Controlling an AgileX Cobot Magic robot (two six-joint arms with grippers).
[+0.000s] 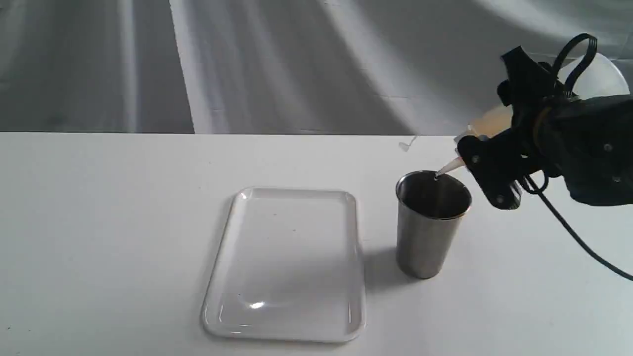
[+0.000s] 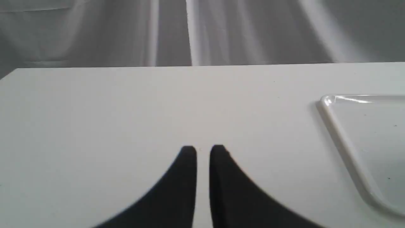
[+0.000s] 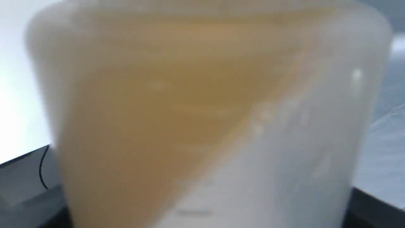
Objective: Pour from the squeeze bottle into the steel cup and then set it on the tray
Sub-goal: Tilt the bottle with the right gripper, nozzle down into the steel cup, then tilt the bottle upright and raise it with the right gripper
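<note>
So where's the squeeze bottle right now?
In the exterior view the squeeze bottle is on the right, held tilted in the right gripper, its nozzle tip at the far rim of the steel cup, which stands right of the tray.

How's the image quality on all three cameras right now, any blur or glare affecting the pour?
Exterior view: sharp, a small glare spot on the tray, the cup casting a soft shadow toward it. Right wrist view: the bottle fills the frame, out of focus. Left wrist view: fairly clear, left gripper slightly soft.
</note>
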